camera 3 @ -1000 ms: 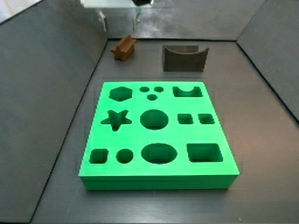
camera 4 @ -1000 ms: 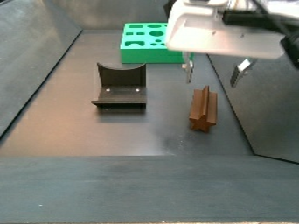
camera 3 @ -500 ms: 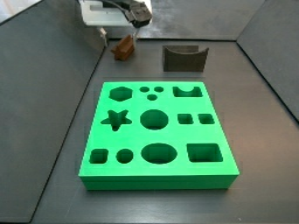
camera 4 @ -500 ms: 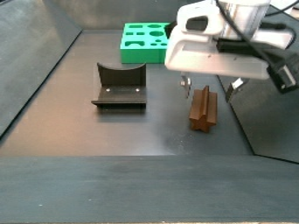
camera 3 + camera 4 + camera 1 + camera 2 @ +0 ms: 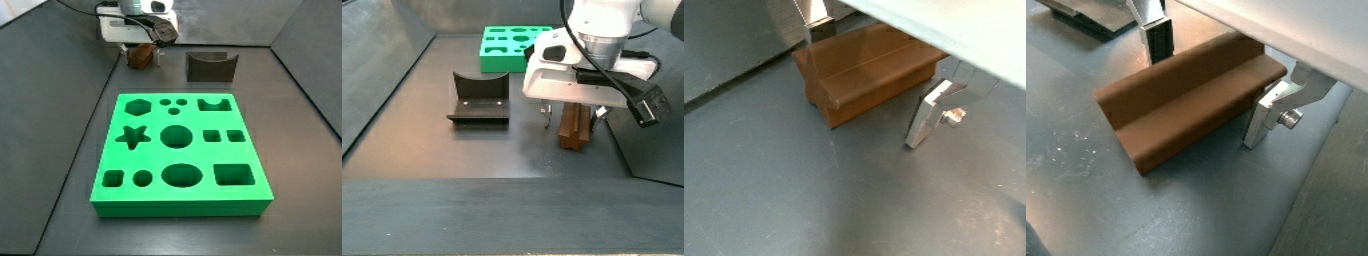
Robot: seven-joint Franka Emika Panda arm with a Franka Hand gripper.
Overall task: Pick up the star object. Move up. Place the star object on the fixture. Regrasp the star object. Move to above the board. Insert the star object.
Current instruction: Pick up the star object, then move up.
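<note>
Your gripper point(image 5: 1207, 75) sits low over the star object point(image 5: 1186, 105), jaws spread either side of it; the block lies on the floor, well apart from the fixture point(image 5: 480, 98) and board point(image 5: 181, 152).

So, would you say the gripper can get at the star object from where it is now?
Probably yes. In both wrist views the gripper is open with a finger on each side of the star object, which lies on the floor with nothing between them.
</note>
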